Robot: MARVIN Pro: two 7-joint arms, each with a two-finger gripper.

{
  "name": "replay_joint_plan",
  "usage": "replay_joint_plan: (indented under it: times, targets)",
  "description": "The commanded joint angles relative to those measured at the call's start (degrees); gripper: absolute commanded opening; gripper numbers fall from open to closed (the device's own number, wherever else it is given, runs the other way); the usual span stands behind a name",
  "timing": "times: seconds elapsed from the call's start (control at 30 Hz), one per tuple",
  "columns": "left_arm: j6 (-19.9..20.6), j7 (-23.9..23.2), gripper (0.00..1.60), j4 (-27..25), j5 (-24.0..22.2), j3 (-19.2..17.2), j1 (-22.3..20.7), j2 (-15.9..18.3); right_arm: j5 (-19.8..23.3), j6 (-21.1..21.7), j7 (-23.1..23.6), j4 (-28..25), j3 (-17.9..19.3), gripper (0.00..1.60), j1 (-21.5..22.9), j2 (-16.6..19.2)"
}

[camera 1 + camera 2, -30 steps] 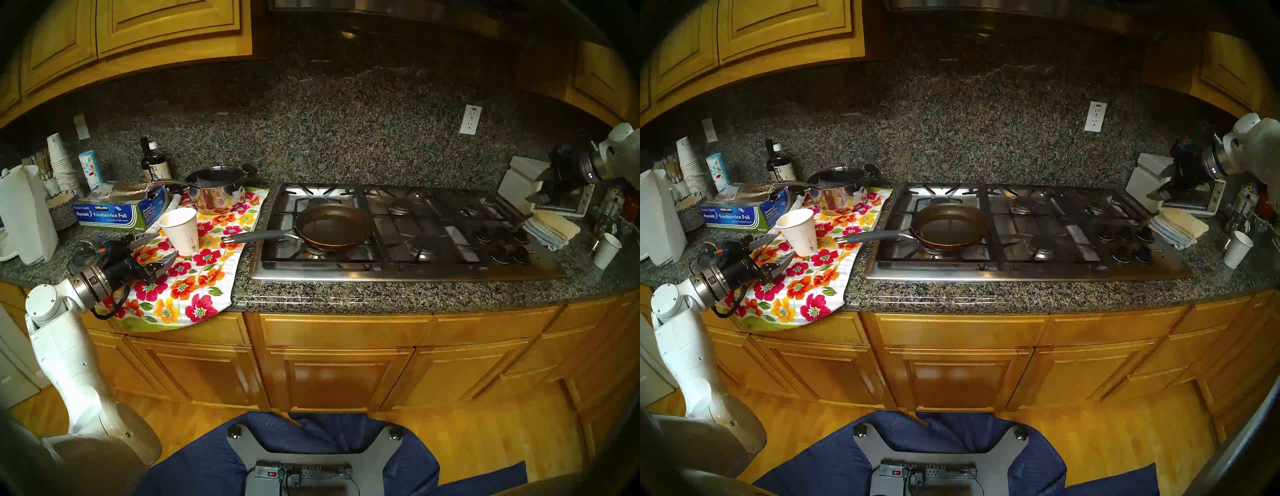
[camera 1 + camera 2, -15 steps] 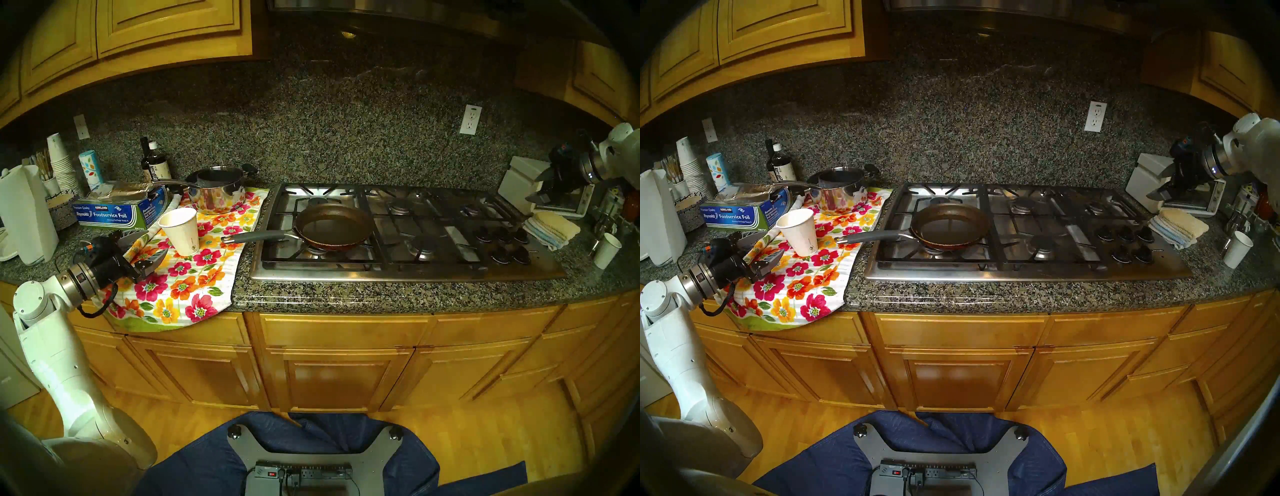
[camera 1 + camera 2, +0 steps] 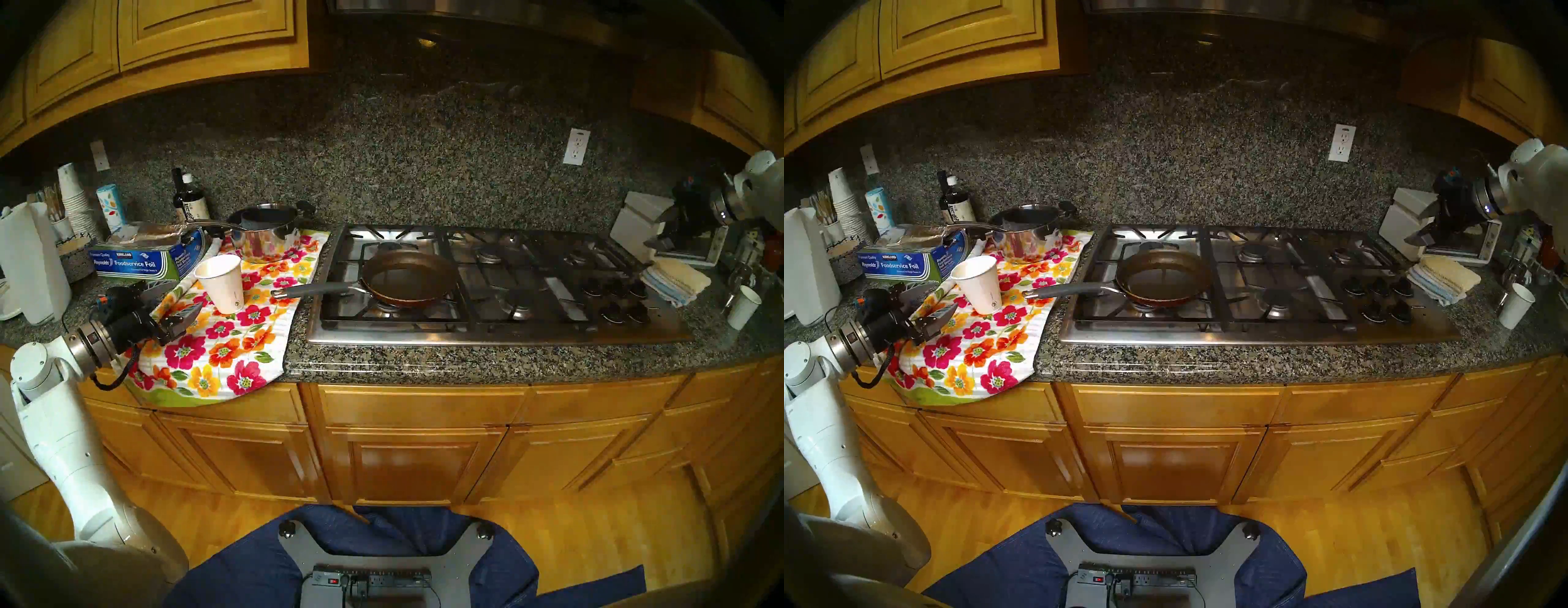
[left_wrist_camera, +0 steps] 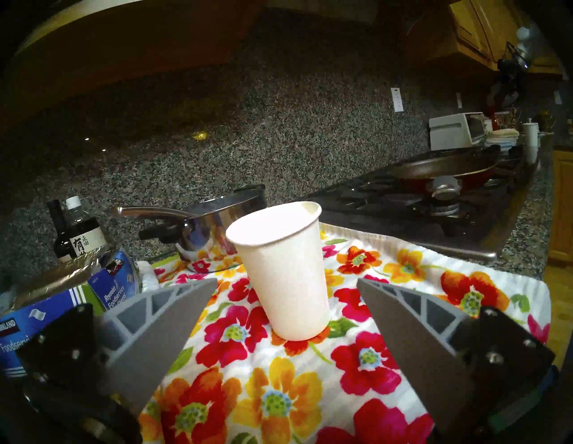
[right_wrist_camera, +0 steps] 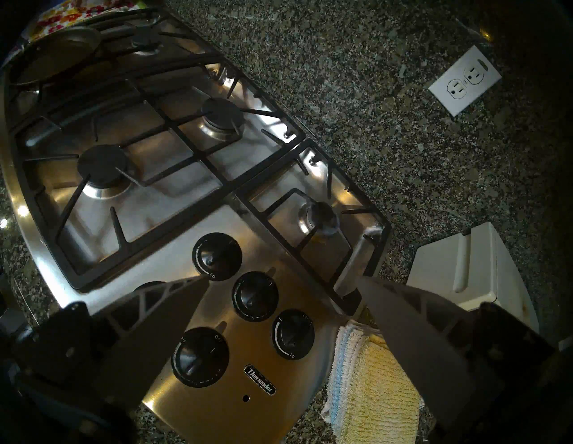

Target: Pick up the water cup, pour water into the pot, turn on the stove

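The stove [image 3: 500, 335] fills the right half of the granite counter [image 3: 424, 361], and nothing on it differs from a second ago: no flame shows, and its knobs [image 5: 254, 294] sit untouched under the right gripper [image 5: 282, 282], which hangs above them with jaws spread wide and empty. The frying pan [image 3: 409, 276] rests on the front-left burner, its grey handle reaching out over the floral towel [image 3: 220, 352] at the counter's left front edge. The water cup [image 3: 222, 282] stands upright on that towel, near its middle, in front of the steel saucepan [image 3: 265, 233].

What has changed is the left gripper [image 3: 176, 303]: over the last second it has drawn back from the cup toward the towel's left edge and risen a little. Its jaws are wide open, holding nothing, with the cup framed between the fingertips [image 4: 198, 288] but clear of both. I judge this a re-aiming for the grasp; the pickup has not begun, so pouring and lighting both remain.
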Motion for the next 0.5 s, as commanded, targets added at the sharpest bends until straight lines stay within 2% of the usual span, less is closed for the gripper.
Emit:
replay_joint_plan:
  times: [0.0,0.47]
  targets:
    - [0.71,0.12,1.6,-1.48,-2.27,0.04,-0.36,1.39,0.09,-0.06,-0.13,1.42,-0.06,1.6,1.86,-0.15]
    - [1.01,0.12,1.6,-1.41,-3.01,0.47,0.1,1.86,0.09,-0.06,-0.13,1.42,-0.06,1.6,1.86,-0.15]
